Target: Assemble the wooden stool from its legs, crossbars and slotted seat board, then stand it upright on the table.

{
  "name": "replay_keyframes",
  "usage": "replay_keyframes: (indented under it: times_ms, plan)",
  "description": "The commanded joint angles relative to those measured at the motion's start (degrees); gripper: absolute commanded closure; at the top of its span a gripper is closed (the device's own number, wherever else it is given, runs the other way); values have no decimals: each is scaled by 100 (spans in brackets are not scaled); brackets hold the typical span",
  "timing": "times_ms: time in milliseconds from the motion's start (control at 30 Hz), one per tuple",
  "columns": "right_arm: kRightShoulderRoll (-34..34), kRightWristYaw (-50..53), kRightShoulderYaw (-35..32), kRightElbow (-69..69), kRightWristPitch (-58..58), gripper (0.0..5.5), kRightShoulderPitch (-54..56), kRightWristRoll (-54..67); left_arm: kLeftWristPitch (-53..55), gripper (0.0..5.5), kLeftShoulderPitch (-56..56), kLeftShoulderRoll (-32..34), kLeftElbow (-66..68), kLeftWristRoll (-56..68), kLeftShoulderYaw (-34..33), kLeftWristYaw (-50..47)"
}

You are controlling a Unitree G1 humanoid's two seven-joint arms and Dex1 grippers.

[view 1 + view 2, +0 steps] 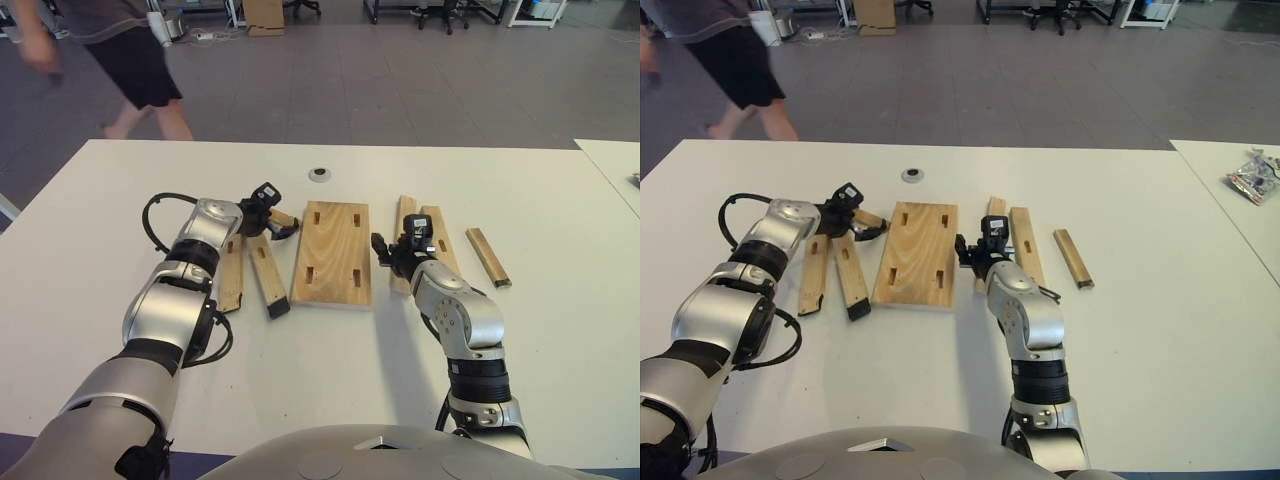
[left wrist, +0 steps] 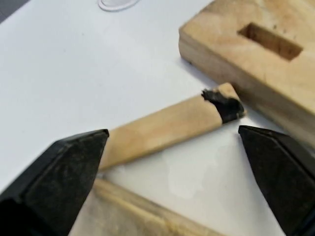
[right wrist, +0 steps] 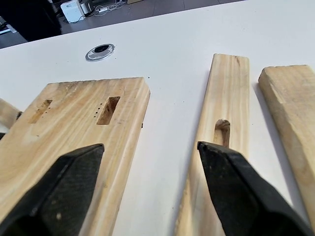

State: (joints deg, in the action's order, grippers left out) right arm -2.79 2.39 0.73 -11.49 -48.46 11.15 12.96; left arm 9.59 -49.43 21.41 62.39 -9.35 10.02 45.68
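Observation:
The slotted seat board point(image 1: 330, 255) lies flat mid-table. Two legs point(image 1: 232, 272) point(image 1: 268, 277) lie to its left, and a short crossbar point(image 1: 284, 222) with a dark end rests near the board's far left corner. My left gripper point(image 1: 275, 218) hangs open just above that crossbar point(image 2: 167, 127), one finger point(image 2: 74, 172) on each side, not touching it. Right of the board lie two more legs point(image 1: 403, 240) point(image 1: 440, 240) and a second crossbar point(image 1: 488, 257). My right gripper point(image 3: 150, 145) is open, low over the gap between the board point(image 3: 88, 128) and the slotted leg point(image 3: 224, 113).
A round cable grommet point(image 1: 320, 174) sits in the table behind the board. A second table at the right carries a small bag point(image 1: 1252, 175). A person walks on the floor beyond the far edge. Bare tabletop extends in front of the parts.

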Motion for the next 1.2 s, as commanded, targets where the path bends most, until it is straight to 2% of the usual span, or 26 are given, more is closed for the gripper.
replay_keyframes:
  times_ms: [33,200,300,467,567,667,767,867,1033,1133,1200]
  plan:
    - [-38,18,11,33,21,195,87,-60,62,63,242,329,-304,-122,117,203]
    - [-31,-21,28,80,42,195,134,-57,-857,63,289,448,-503,-486,486,-27]
    - [-19,-51,55,112,56,195,144,-61,-1393,63,54,360,-203,-492,411,-358]
    - [5,-126,102,180,59,195,206,-82,-2282,63,-199,394,491,-932,795,-319]
    - [11,-143,97,189,60,195,187,-107,-2104,63,-480,369,870,-745,510,-568]
    - [-26,-131,110,153,45,195,136,-125,-1691,63,-757,152,1064,-171,-163,-875]
    - [-37,-135,112,176,35,195,172,-132,-1380,63,-874,-29,1192,-9,-460,-1449]
    - [-14,-158,109,192,21,195,212,-134,-916,63,-780,-269,1327,176,-689,-1519]
    - [-45,-174,151,194,5,195,212,-141,-141,63,-264,-322,1499,-5,-523,-999]
    - [-63,-163,145,186,-1,195,203,-145,-167,63,10,-225,1505,-283,-235,-993]
    - [-65,-165,150,188,-5,195,204,-148,-483,63,89,-76,1459,-621,193,-873]
